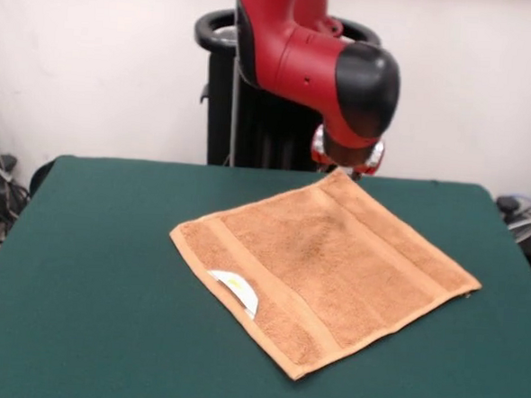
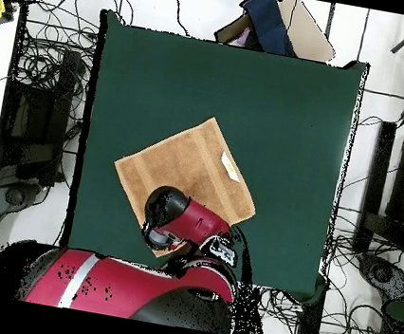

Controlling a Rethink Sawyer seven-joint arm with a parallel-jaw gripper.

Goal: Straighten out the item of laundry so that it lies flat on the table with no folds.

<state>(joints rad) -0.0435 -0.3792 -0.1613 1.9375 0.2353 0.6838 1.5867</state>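
Towel is lying spread out, turned diamond-wise, nearer the counter's centre than its robot-side edge. Gripper is hovering at its far corner; whether the jaws are spread or pinching cannot be told. Dragging that corner risks rumpling soft, napped terry on grippy green felt. White tag is showing.

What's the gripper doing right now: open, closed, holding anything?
Gripper: cannot be told. It sits at the far corner of the towel, hidden under the arm's wrist in both views.
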